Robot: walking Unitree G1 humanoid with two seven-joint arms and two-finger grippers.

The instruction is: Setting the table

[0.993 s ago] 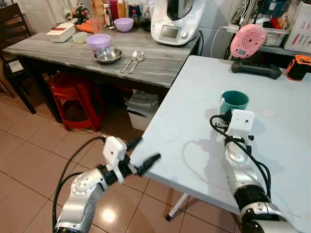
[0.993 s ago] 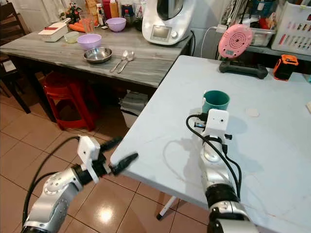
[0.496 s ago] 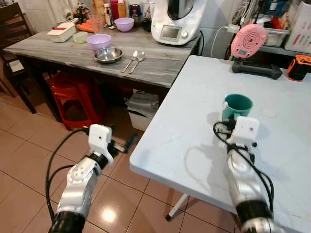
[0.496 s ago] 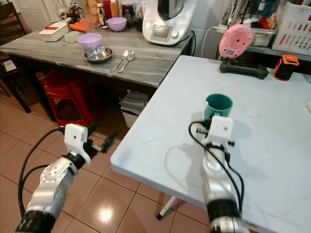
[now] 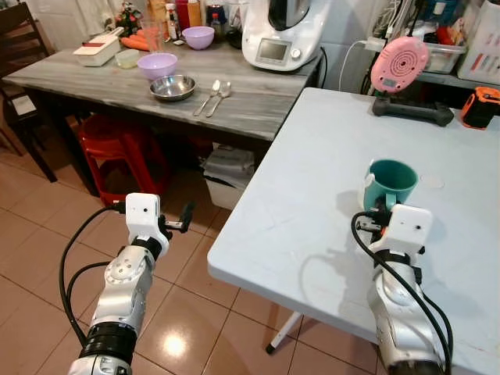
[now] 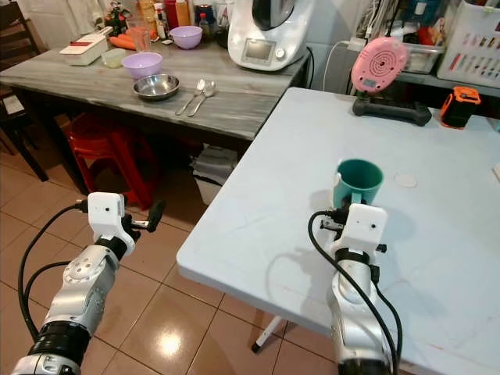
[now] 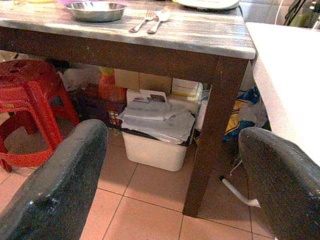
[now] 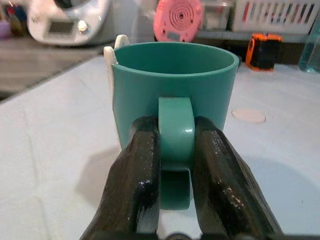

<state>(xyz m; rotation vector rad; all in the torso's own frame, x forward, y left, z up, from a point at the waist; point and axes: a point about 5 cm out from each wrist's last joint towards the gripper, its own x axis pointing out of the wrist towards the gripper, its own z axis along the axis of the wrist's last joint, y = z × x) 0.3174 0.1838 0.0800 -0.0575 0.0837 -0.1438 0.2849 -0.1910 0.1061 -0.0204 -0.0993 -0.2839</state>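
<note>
A teal mug (image 5: pixel 391 181) is held just above the pale blue table (image 5: pixel 305 195), in the middle of its near half. My right gripper (image 8: pixel 175 132) is shut on the mug's handle (image 8: pixel 175 125), one black finger on each side. My left gripper (image 5: pixel 183 219) hangs open over the tiled floor, left of the table's near corner, with nothing between its fingers (image 7: pixel 60 185). On the grey wooden table (image 5: pixel 258 105) at the back left lie a steel bowl (image 5: pixel 173 87), a purple bowl (image 5: pixel 157 66), and a fork and spoon (image 5: pixel 215 95).
A red stool (image 5: pixel 117 148) and a white bin (image 7: pixel 155 147) sit under the grey table. A white kitchen machine (image 5: pixel 281 35) stands at its far end. A pink device (image 5: pixel 399 65) and an orange object (image 5: pixel 480 105) rest on the blue table's far side.
My left arm has swung away from the blue table's corner, to the left over the floor. My right gripper has drawn the mug slightly nearer and to the right.
</note>
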